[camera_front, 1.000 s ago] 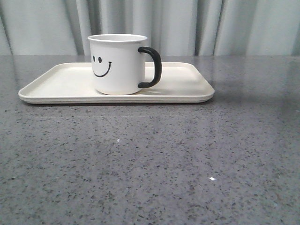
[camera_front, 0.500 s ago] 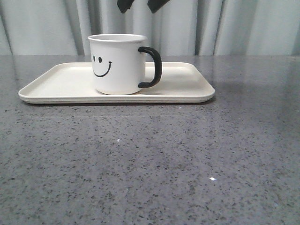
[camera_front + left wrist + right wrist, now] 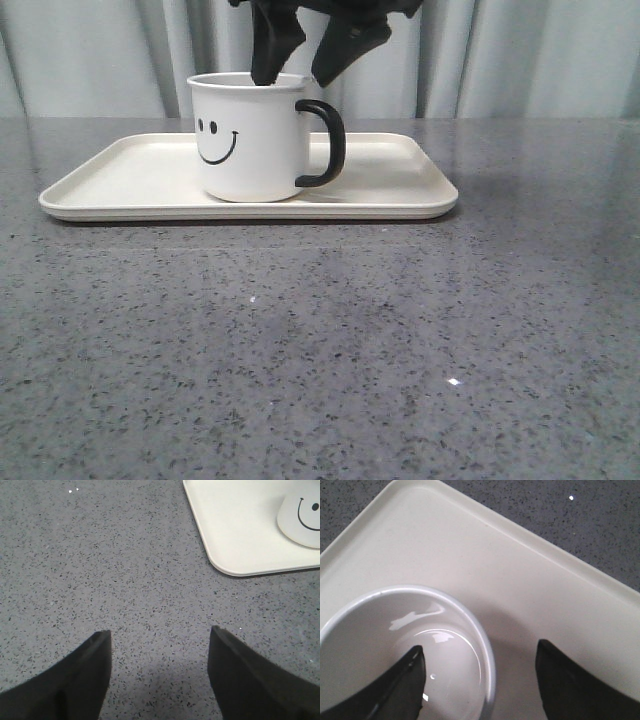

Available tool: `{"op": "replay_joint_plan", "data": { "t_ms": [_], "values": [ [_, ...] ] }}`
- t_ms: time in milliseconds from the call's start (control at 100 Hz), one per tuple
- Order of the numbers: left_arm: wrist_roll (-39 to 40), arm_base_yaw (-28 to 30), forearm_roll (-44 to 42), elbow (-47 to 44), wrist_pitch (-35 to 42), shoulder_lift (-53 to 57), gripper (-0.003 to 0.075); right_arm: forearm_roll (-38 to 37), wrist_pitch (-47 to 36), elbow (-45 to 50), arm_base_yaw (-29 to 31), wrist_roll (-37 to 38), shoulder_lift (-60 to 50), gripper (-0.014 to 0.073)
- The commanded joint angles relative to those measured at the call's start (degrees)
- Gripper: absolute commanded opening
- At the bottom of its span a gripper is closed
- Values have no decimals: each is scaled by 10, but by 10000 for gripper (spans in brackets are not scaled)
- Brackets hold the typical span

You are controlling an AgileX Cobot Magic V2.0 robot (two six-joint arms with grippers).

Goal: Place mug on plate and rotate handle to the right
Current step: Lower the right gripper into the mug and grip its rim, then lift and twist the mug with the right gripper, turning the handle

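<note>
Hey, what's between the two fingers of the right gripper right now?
The mug rim wall: in the right wrist view, one finger is inside the mug, the other outside over the plate.

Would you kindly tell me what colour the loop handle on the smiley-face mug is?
Glossy black, clearest in the front view: the C-shaped loop handle on the white cylindrical mug.

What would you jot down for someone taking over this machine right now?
Right claw: open, above the mug, one finger over its inside, one outside the rim near the handle.
Left claw: open, empty, over bare table beside the plate.
Done: mug stands upright on the plate.
Left: close the right claw on the mug's rim, turn the mug, then let go; neither claw holds anything.
</note>
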State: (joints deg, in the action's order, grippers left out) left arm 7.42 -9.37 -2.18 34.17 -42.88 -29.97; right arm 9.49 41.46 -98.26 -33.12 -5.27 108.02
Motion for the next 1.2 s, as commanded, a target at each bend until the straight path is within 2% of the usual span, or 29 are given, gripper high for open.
{"op": "replay_joint_plan", "data": {
  "t_ms": [0, 300, 1190],
  "values": [
    [4, 0, -1, 17, 41, -2, 421, -2, -29, -19, 0, 3, -28, 475],
    [4, 0, -1, 17, 41, -2, 421, -2, -30, -19, 0, 3, -25, 465],
    [4, 0, -1, 17, 40, -2, 421, -2, -45, -19, 2, 3, -25, -8]
  ]
}}
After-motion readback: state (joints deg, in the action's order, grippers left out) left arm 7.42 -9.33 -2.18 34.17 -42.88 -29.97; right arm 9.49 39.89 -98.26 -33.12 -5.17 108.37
